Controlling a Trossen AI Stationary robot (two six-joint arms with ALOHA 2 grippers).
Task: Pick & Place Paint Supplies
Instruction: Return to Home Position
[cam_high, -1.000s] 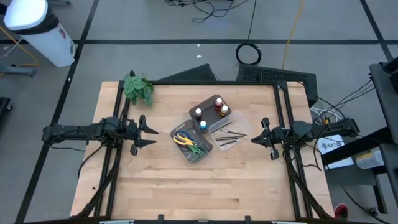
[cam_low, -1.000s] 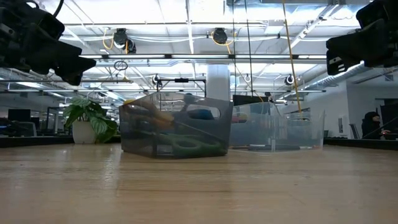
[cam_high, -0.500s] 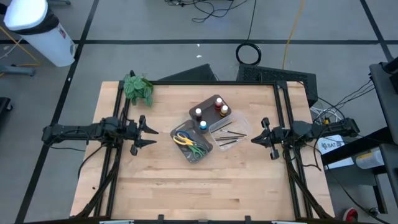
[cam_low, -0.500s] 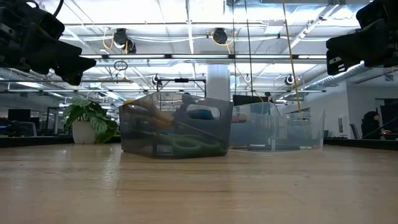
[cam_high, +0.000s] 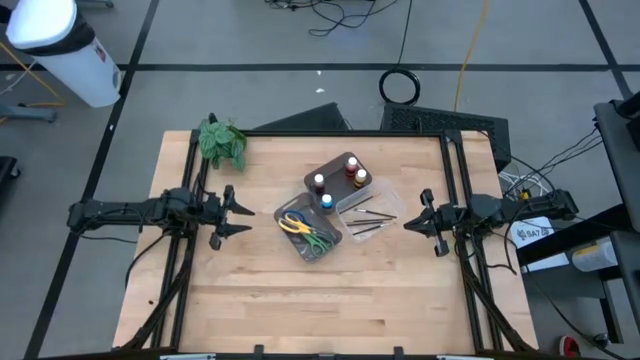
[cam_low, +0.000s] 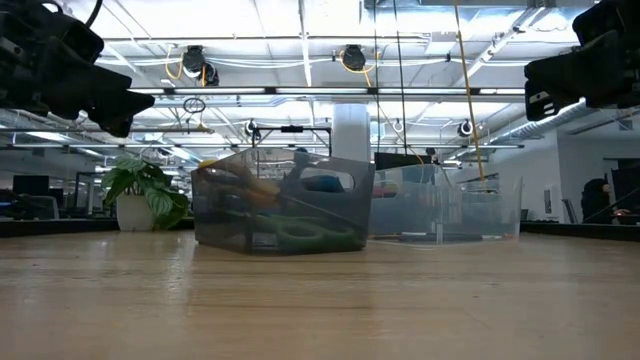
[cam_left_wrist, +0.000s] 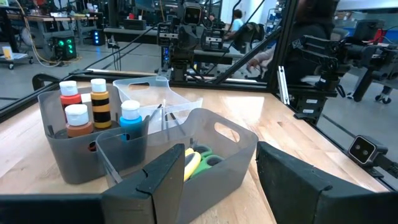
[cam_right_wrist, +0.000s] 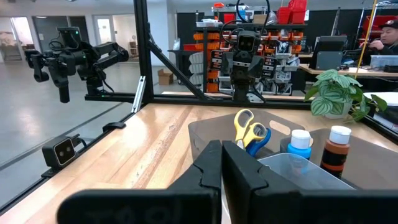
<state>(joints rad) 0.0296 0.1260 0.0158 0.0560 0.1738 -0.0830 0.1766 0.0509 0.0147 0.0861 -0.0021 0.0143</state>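
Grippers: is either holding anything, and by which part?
Nothing is held. The left gripper, at the left side of the table, has open, empty jaws; the right gripper, at the right side, has jaws shut on nothing.

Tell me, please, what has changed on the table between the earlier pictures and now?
Nothing visibly changed. The left gripper, open, and the right gripper, shut, stay at the sides of the table. The scissors, bottles and brushes lie where they were.

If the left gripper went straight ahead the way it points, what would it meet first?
Probably the grey bin holding the scissors, though the left gripper may hang high enough to pass over it.
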